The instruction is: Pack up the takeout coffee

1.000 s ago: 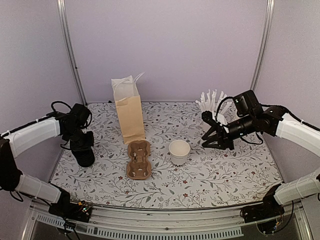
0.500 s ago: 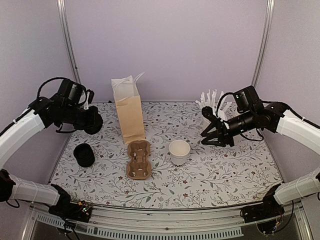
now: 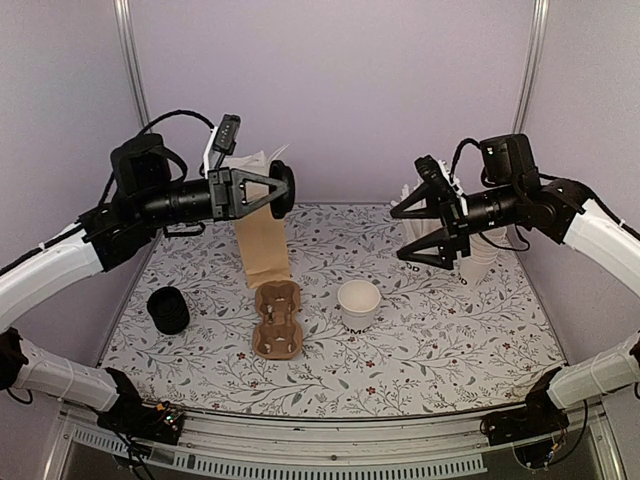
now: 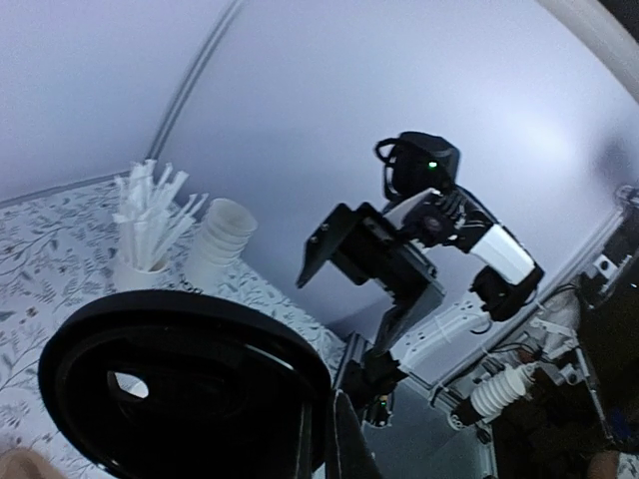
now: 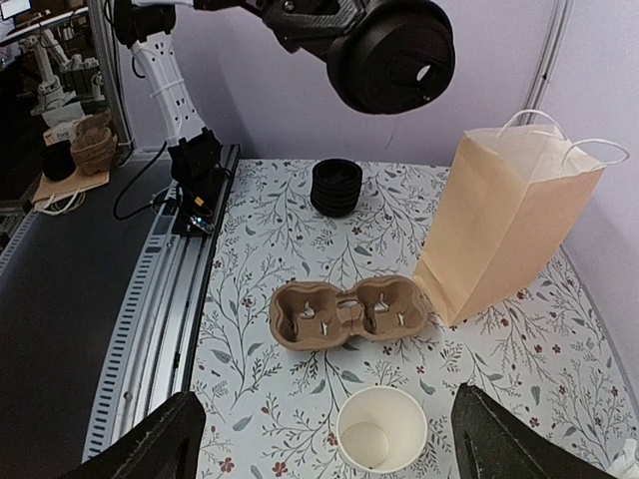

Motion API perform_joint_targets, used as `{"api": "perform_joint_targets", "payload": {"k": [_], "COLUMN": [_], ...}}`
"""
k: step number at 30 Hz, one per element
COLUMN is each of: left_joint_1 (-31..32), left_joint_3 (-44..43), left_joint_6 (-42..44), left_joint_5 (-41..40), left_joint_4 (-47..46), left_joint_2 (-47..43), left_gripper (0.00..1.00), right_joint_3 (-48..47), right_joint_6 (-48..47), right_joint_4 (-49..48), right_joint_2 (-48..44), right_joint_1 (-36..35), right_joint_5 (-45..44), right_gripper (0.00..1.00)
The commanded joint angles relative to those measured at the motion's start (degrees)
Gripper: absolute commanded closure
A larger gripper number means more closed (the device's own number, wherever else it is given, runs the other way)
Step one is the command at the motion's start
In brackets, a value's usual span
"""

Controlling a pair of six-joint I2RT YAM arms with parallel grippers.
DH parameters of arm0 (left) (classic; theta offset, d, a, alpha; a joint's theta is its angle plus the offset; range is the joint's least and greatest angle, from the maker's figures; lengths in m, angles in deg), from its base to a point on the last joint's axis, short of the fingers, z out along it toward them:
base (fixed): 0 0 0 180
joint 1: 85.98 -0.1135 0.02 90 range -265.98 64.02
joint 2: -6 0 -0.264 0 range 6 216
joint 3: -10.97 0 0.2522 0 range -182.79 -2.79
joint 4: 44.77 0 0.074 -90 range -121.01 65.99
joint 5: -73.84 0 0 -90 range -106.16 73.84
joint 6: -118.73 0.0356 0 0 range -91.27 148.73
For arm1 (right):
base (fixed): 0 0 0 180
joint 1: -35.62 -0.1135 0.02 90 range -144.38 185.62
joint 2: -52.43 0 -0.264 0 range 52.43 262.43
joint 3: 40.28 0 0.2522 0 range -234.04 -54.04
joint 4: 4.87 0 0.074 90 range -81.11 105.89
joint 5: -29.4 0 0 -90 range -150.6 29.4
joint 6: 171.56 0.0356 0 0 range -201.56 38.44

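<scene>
Here, white cup (image 3: pixel 359 303), base print illegible, black lid (image 3: pixel 282 189) aloft

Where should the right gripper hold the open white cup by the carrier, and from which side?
Best grip the cup around its side wall below the rim, coming level from its right, where the open right gripper hangs. It stands upright and lidless; this likely leaves the mouth free for the lid in the left gripper.

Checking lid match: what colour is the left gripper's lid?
Black; the lid shows best in the right wrist view.
</scene>
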Motion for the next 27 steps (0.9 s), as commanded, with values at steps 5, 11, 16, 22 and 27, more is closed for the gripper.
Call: {"api": "perform_joint_targets", "payload": {"k": [5, 11, 16, 22, 27], "left_joint_1": [6.19, 7.54, 8.04, 8.36, 8.42], "left_joint_3": [-1.68, -2.52, -1.41, -1.68, -1.57], "left_joint_6": [-8.14, -10.55, -13.27, -14.07, -13.96], "left_joint_5": [17.98, 20.52, 21.28, 21.37, 20.81], "left_joint_4": [-28.24, -33.74, -39.53, -41.60, -41.85], "left_joint_2": [10.95, 14.53, 16.29, 17.92, 18.31], "left_gripper": [1.00, 1.00, 1.00, 1.00, 1.00], "right_joint_3": [-7.07, -9.86, -11.04, -12.58, -12.95], "right_joint_6": [6.27, 9.04, 11.52, 13.83, 15.66], "right_joint_4": [-5.27, -6.76, -7.60, -9.15, -10.21], "right_joint_2": [4.54, 5.80, 8.03, 9.61, 9.45], "right_joint_1": [-0.65, -2.58, -5.20, -6.63, -7.21], "right_joint_5": [9.69, 9.12, 5.85, 4.27, 3.69], "right_gripper": [0.01, 0.01, 0.01, 0.01, 0.01]}}
